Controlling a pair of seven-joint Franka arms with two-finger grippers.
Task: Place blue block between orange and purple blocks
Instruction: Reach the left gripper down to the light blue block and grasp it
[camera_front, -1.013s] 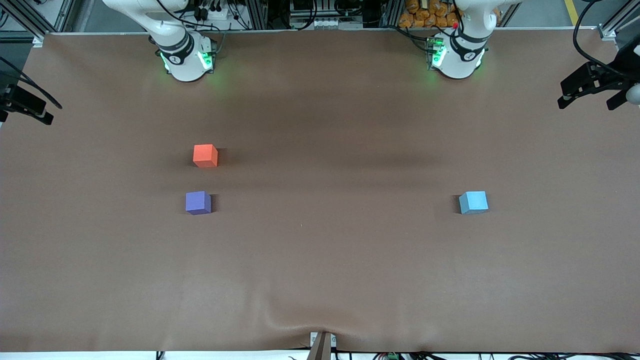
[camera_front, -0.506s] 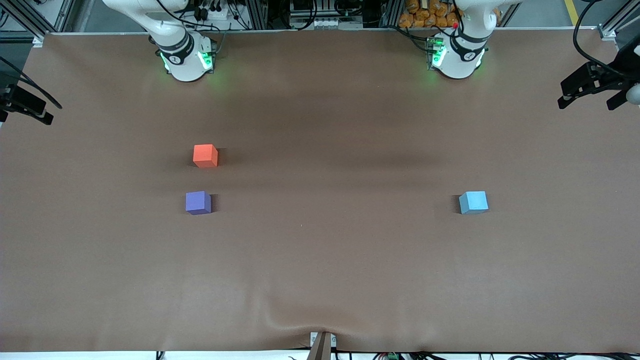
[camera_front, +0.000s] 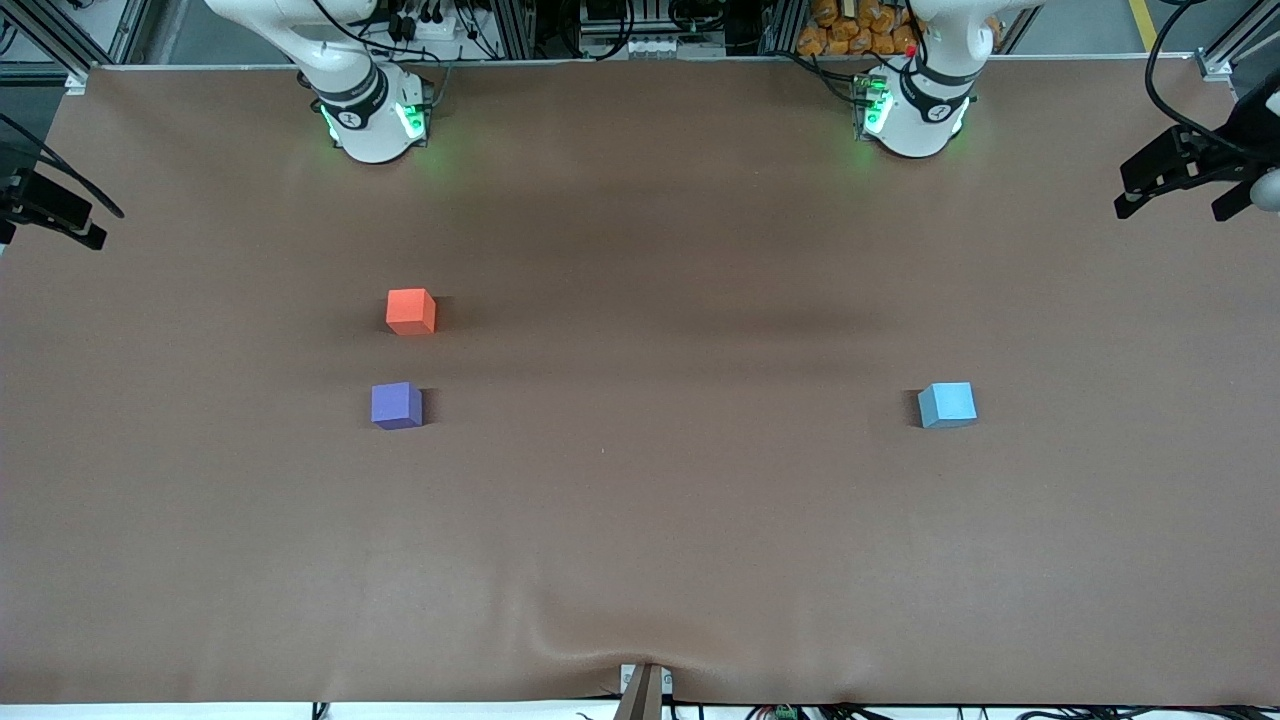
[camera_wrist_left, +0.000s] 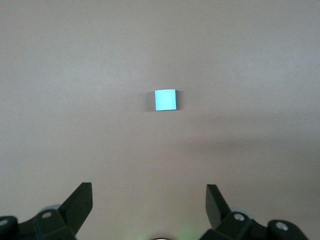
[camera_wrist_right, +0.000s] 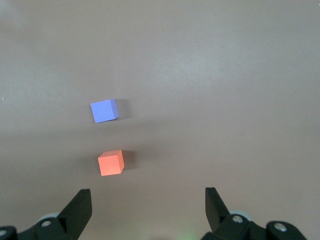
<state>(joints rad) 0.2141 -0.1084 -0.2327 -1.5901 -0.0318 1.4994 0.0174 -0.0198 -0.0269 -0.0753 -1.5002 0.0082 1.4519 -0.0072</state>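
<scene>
The blue block (camera_front: 947, 404) sits on the brown table toward the left arm's end; it also shows in the left wrist view (camera_wrist_left: 165, 99). The orange block (camera_front: 411, 311) and the purple block (camera_front: 397, 405) sit toward the right arm's end, a small gap between them, the purple one nearer the front camera. Both show in the right wrist view, orange (camera_wrist_right: 111, 162) and purple (camera_wrist_right: 104, 110). My left gripper (camera_wrist_left: 148, 192) is open and empty, high over the table above the blue block. My right gripper (camera_wrist_right: 148, 196) is open and empty, high above the orange and purple blocks. Both hands show in the front view.
The brown mat (camera_front: 640, 520) covers the whole table, with a wrinkle at its front edge (camera_front: 600, 650). The arm bases (camera_front: 370, 120) (camera_front: 915, 115) stand along the back. My black grippers reach in at both table ends (camera_front: 1185, 170) (camera_front: 50, 210).
</scene>
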